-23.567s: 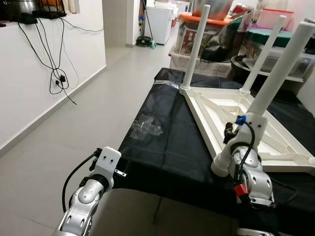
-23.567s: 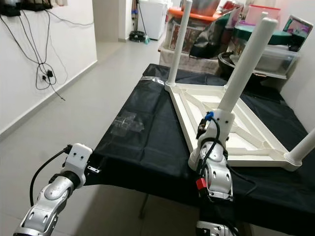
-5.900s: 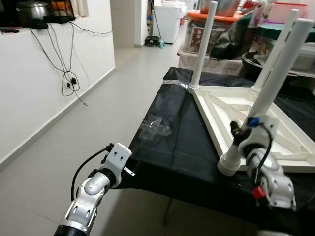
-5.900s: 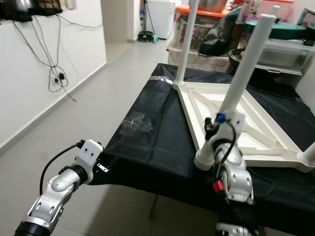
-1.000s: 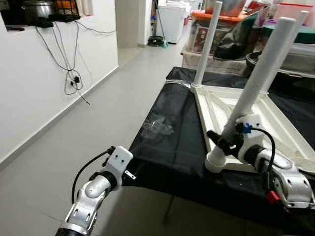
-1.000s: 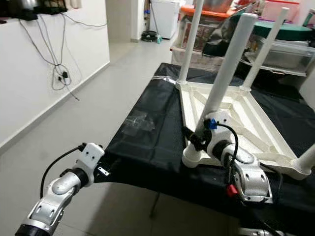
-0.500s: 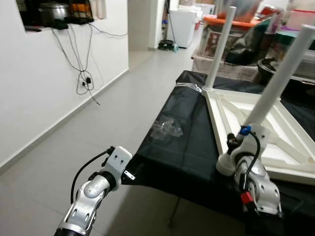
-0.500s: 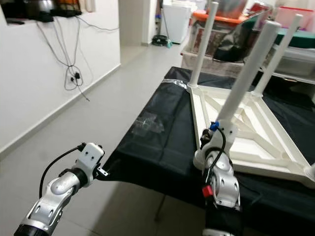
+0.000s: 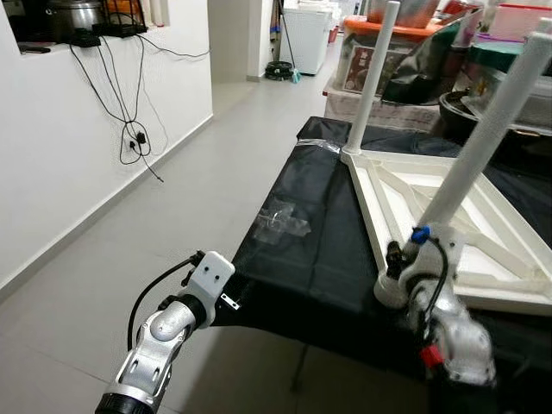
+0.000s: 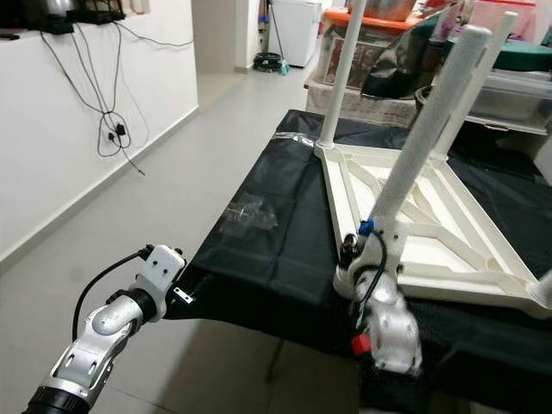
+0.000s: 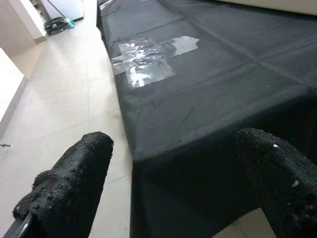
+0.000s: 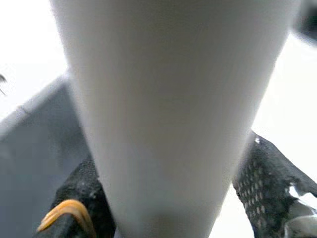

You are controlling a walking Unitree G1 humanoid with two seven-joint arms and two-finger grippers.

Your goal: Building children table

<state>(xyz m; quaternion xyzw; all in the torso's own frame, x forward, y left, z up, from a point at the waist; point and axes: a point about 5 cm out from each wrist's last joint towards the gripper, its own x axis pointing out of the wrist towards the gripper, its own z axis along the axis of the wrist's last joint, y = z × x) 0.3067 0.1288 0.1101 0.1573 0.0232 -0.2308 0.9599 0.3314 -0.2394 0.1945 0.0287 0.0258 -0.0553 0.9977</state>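
- Three white legs can be counted standing up from the upturned white tabletop (image 9: 448,216), which lies on a desk (image 9: 319,250) draped in black cloth; the tabletop's right side is cut off by the frame.
- The near leg (image 9: 483,138) is seen tilted, its foot at the tabletop's near corner; its top is in view.
- The right tool (image 12: 163,208) is clamped on the near leg low down, a black finger (image 12: 267,183) pressed to each side in the right wrist view; the leg is blurred there.
- The left tool (image 11: 163,188) is held with its fingers (image 11: 69,183) spread wide apart off the desk's near left corner, nothing between them.
- Strips of clear tape are seen on the cloth.
- Storage bins (image 9: 509,52) are stacked behind the desk, partly hidden by the legs.
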